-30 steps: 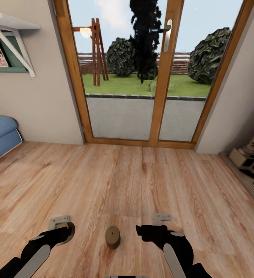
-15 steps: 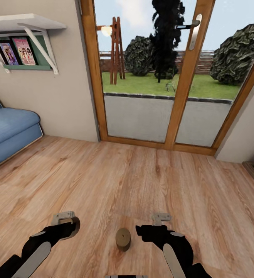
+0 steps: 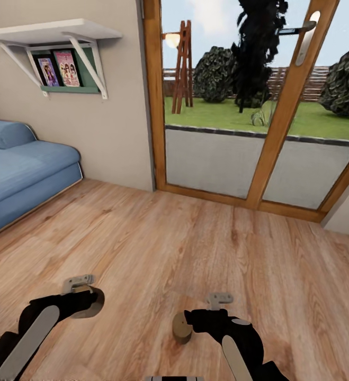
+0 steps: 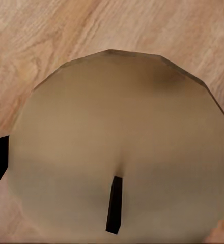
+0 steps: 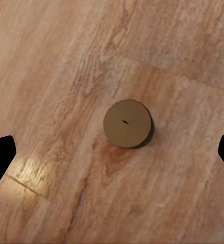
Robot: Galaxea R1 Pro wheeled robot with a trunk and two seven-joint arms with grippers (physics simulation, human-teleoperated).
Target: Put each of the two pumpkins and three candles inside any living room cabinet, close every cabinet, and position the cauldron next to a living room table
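**Candles out, cabinet unseen**

Candle (image 3: pixel 182 329) stood on the floor (image 3: pixel 195 243) beside the right gripper (image 3: pixel 193 319) in the head view. Left wrist: another candle (image 4: pixel 117 147) loomed close, grip uncertain. Right wrist: fingers spread above the floor candle (image 5: pixel 128 123). Storing evidently remained.

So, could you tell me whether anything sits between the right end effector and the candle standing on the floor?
Nothing visible does. In the right wrist view the candle stands alone on bare wood floor, roughly centred between the open fingers. In the head view it sits just beside the right end effector, partly hidden by it.
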